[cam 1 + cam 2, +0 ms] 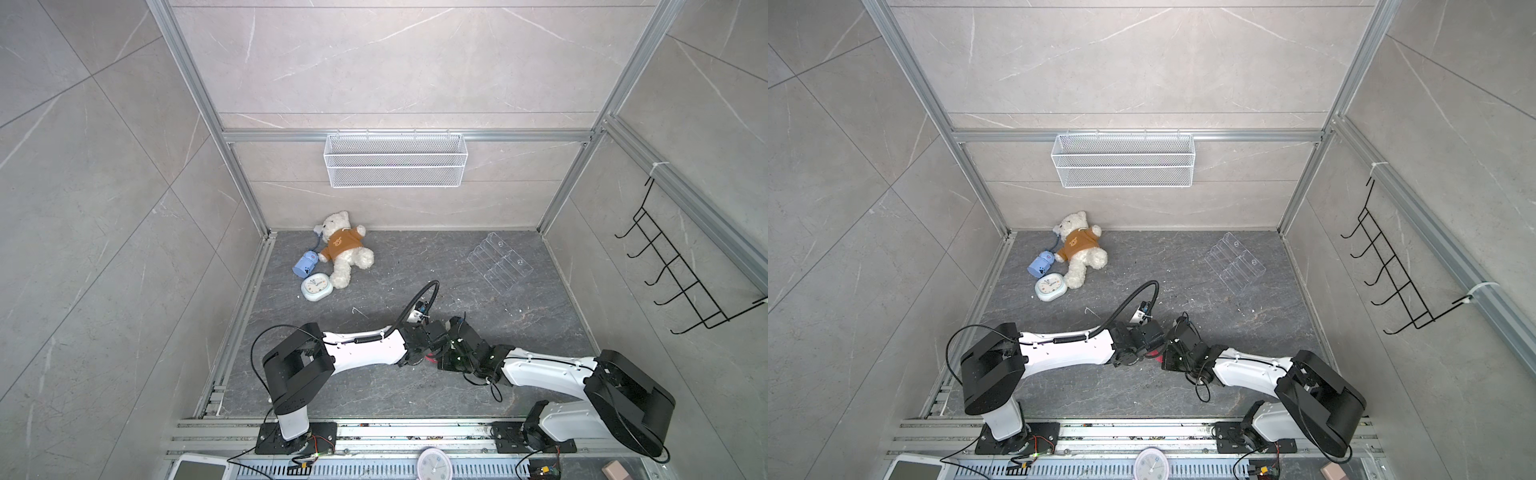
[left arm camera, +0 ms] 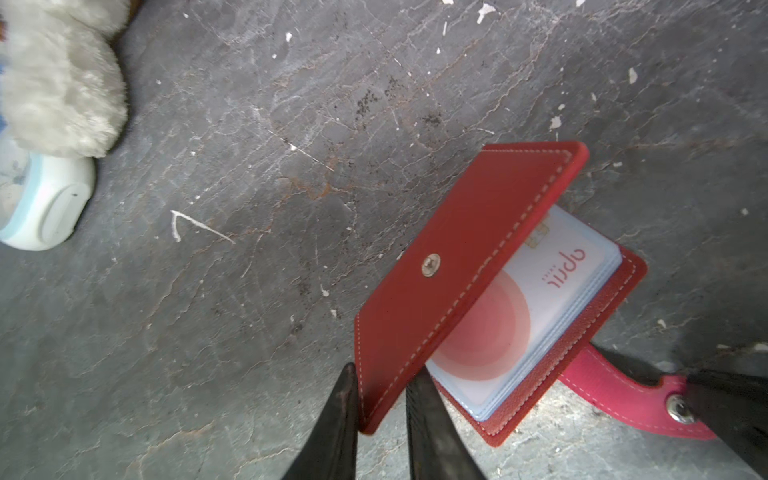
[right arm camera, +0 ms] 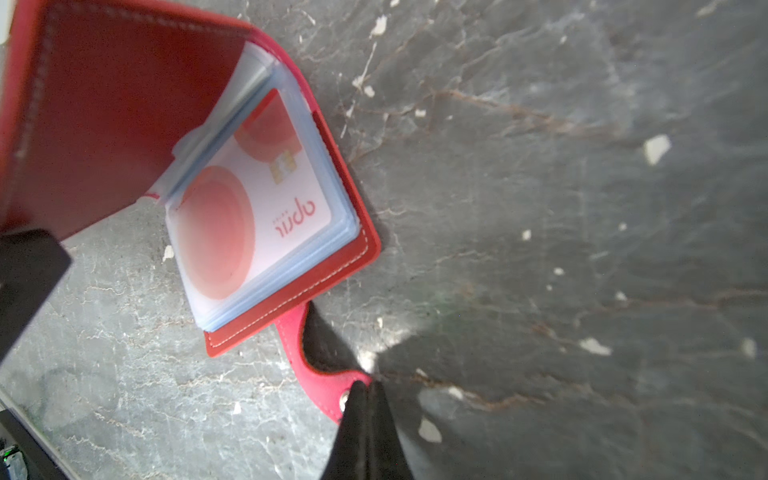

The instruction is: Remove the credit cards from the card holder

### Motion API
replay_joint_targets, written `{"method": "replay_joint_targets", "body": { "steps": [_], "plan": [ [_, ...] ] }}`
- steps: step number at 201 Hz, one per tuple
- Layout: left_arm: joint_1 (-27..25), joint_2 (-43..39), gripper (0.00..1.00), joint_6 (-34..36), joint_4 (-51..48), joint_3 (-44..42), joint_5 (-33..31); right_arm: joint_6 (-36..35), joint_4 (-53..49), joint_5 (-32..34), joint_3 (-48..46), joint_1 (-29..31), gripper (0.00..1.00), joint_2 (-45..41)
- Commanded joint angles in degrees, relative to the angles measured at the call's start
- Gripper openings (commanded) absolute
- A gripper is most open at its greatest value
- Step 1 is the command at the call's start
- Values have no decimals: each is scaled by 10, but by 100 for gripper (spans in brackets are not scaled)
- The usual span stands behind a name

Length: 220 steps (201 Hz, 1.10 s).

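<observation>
The red card holder (image 2: 478,257) lies on the dark floor with its cover raised; only a red sliver (image 1: 430,356) of it shows between the two wrists in a top view. A white credit card (image 2: 519,307) with a red-orange circle sits in the top pale blue sleeve (image 3: 249,216). My left gripper (image 2: 384,370) straddles the cover's lower corner, narrowly open. One fingertip (image 2: 349,374) touches the cover's outer edge, and floor shows between the corner and the other finger. My right gripper (image 3: 368,384) is shut on the snap tab (image 3: 320,382), low at the floor.
A teddy bear (image 1: 343,249), a blue toy (image 1: 304,264) and a small clock (image 1: 316,286) lie at the back left. A clear acrylic rack (image 1: 498,262) stands at the back right. A wire basket (image 1: 395,160) hangs on the back wall, and black hooks (image 1: 673,266) on the right wall.
</observation>
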Motion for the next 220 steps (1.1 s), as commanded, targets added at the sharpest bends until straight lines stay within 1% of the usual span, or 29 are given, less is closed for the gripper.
{"method": "replay_joint_targets", "body": {
  "steps": [1,41,54,80,118,145,176,203,220],
  "plan": [
    [12,-1,17,21,31,-7,26,-13,-25,-4,-4,0,0,-2],
    [15,-20,6,26,34,-14,39,-14,-25,-4,-5,0,0,-3],
    [17,-29,0,20,33,-20,49,-14,-26,-3,-5,1,0,-5],
    [24,-59,0,8,41,-35,78,-15,-31,-1,-4,0,0,-10],
    [51,-109,0,-24,70,-75,184,-20,-48,-1,3,-2,1,-23],
    [82,-155,0,-60,119,-133,261,-23,-61,1,4,-8,6,-33],
    [116,-212,0,-107,178,-200,339,-31,-81,2,4,-14,14,-55],
    [129,-244,0,-141,212,-241,379,-38,-105,4,10,-22,22,-81],
    [131,-253,0,-158,221,-256,390,-43,-118,2,13,-25,27,-97]
  ]
}}
